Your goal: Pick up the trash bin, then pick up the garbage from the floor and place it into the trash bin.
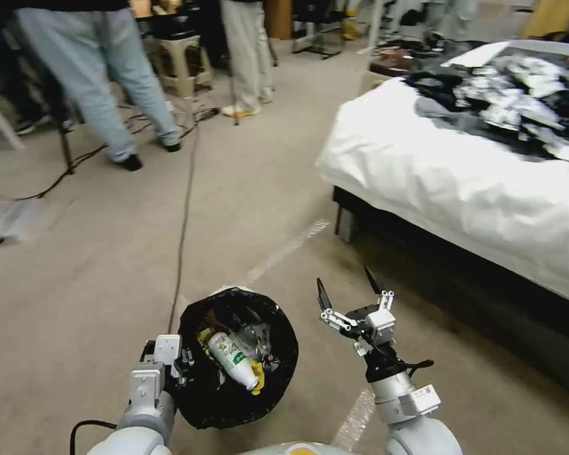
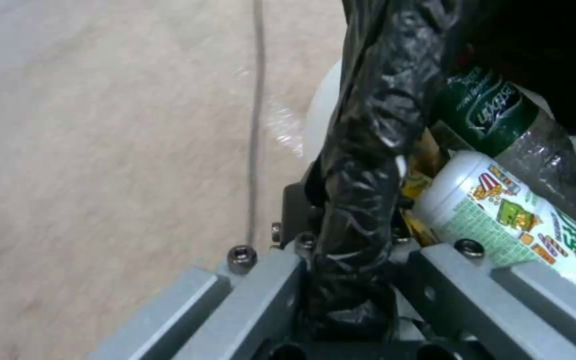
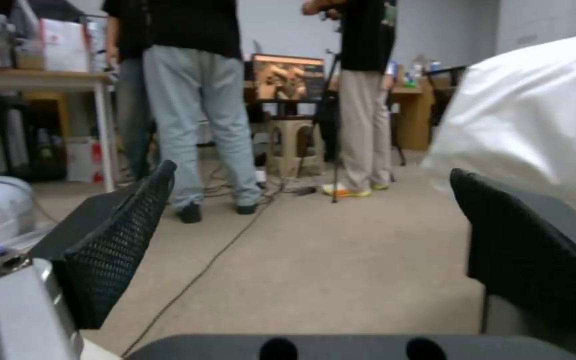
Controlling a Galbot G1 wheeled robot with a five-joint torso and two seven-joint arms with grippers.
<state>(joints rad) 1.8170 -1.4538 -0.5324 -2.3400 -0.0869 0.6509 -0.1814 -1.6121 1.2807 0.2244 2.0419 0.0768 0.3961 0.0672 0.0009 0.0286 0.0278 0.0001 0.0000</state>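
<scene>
Two grippers ours, left gripper fingers clamped on the trash bin bag-lined rim, garbage inside beyond them, right gripper fingers apart, empty, beside bin.

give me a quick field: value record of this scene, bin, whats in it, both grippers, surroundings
bin: black-lined bin, rim clamped by left gripper
contents: white bottle, green-labelled bottle, yellow wrapper
right gripper: beside the bin, jaws open, nothing between them
floor: carpet, black cable
right side: bed with white cover
</scene>
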